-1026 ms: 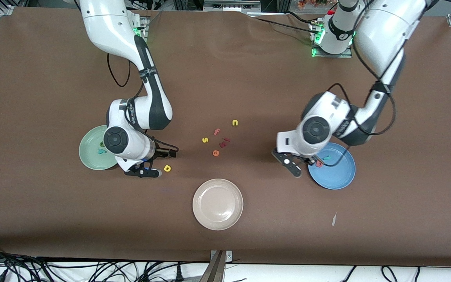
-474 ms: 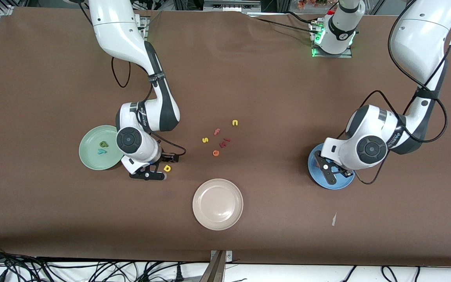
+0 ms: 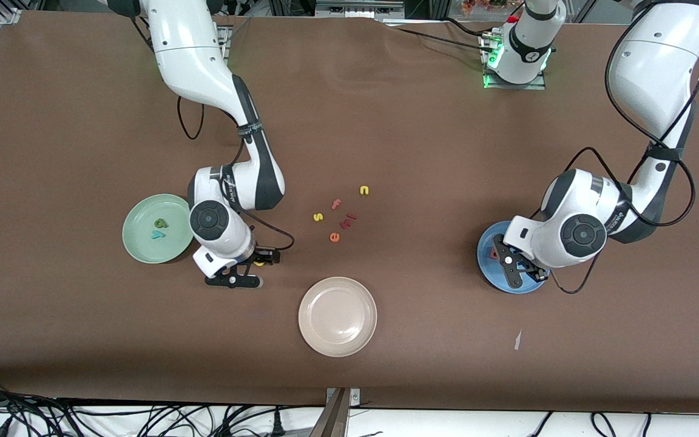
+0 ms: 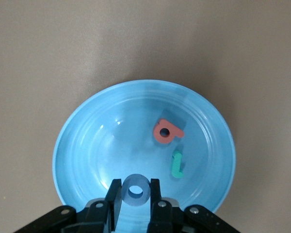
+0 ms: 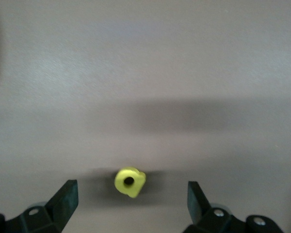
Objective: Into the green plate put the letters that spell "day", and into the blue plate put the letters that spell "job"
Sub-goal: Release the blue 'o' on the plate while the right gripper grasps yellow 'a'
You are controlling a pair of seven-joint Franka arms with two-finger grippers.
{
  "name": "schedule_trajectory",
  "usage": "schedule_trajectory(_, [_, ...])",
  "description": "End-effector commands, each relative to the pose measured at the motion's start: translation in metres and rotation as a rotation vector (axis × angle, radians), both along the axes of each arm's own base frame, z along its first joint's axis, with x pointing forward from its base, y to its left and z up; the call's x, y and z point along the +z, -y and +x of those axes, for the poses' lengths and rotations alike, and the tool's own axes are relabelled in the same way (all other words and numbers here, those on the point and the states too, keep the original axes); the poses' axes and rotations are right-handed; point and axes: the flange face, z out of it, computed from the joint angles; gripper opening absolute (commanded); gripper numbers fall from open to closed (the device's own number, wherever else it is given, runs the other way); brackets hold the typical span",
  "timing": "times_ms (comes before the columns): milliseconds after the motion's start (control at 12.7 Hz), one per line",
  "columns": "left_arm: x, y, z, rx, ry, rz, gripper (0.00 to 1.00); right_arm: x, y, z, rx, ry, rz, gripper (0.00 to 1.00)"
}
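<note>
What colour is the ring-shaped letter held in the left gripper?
Blue. The ring "o" shows best in the left wrist view.

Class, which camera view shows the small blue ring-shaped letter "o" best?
The left wrist view: the blue ring "o" sits gripped in the left hand over the blue plate. The front view hides it under the arm; the right wrist view misses it.

My left end effector (image 4: 136,201), gripping the blue "o" (image 4: 136,190), now hangs over the blue plate (image 4: 87,141); my right end effector (image 5: 131,201) now straddles the yellow "a" (image 5: 129,181).

blue plate (image 4: 72,145), yellow "a" (image 5: 130,181), blue "o" (image 4: 136,190)
</note>
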Motion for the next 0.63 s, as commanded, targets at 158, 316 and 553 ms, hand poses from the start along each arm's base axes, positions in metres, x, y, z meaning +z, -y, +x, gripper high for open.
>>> schedule_trajectory(158, [-0.005, -0.014, 0.005, -0.055, 0.020, -0.005, 0.87, -0.011, -0.008, 0.012, -0.016, 0.001, 0.025, 0.99])
schedule_trajectory(316, [-0.002, -0.013, 0.004, -0.058, 0.018, -0.004, 1.00, -0.010, -0.003, 0.012, -0.018, -0.010, 0.025, 0.94])
schedule_trajectory(553, [0.005, -0.008, 0.004, -0.039, 0.018, -0.012, 1.00, -0.009, 0.003, 0.013, -0.041, -0.038, 0.044, 0.84])
